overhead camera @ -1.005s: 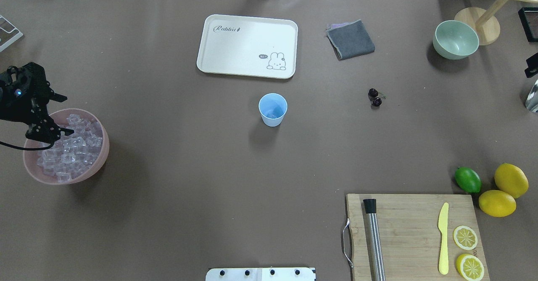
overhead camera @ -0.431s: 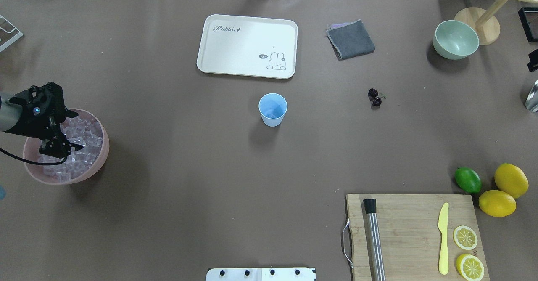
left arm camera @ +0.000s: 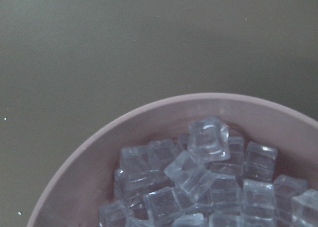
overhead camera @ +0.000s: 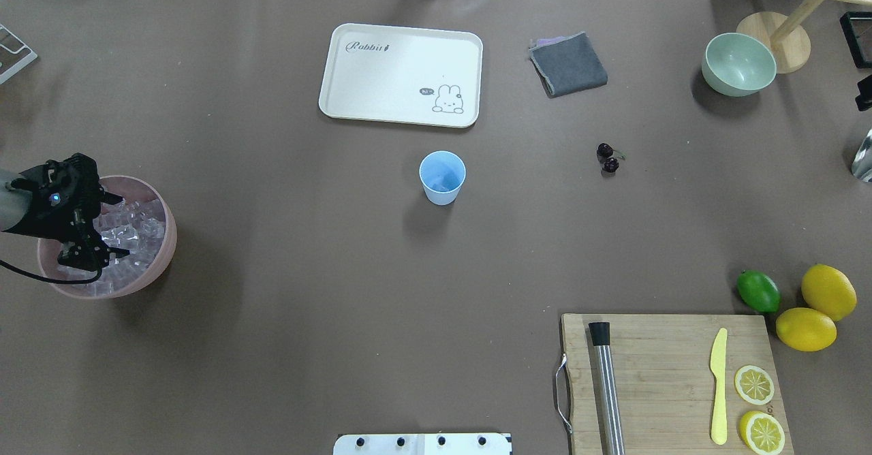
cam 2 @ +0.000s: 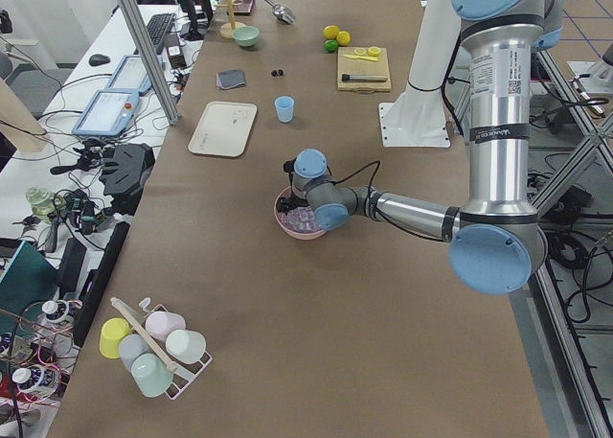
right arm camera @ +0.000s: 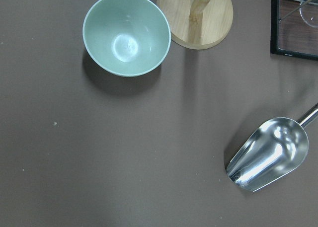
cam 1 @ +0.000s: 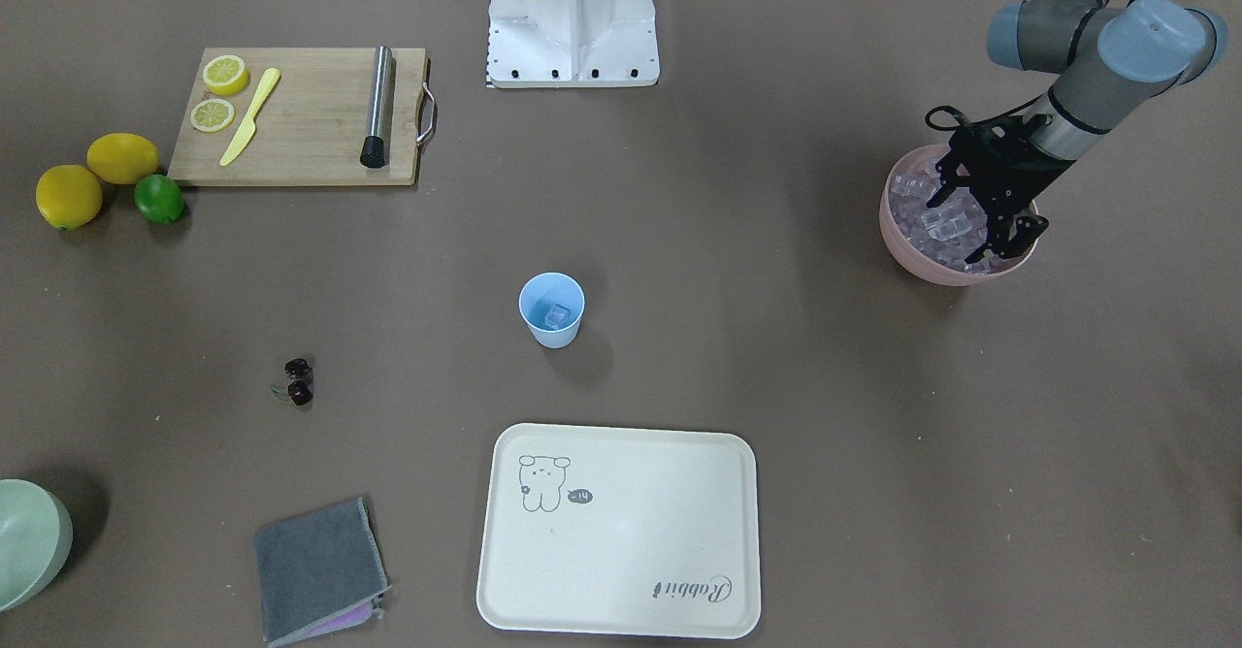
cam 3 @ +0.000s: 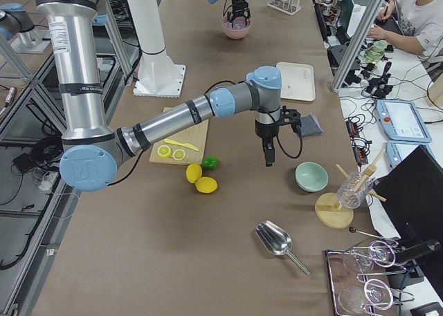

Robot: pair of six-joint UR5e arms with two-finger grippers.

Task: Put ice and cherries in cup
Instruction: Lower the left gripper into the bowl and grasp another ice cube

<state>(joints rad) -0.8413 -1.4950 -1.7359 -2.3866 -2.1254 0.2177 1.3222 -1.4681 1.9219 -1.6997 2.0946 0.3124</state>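
The light blue cup stands upright mid-table; the front view shows one ice cube inside the cup. Many ice cubes fill the pink bowl at the table's left. My left gripper is open, fingers down just above the cubes, holding nothing that I can see; it also shows in the front view. The left wrist view shows ice in the bowl. The cherries lie on the table right of the cup. My right gripper hangs above the table near the green bowl; it is open.
A cream tray and a folded grey cloth lie behind the cup. A pale green bowl and wooden stand are far right, with a metal scoop. A cutting board, lime and lemons are front right.
My left gripper has moved across the pink bowl toward the robot's side and come down lower toward the ice, fingers still open. Cup and cherries have not moved.
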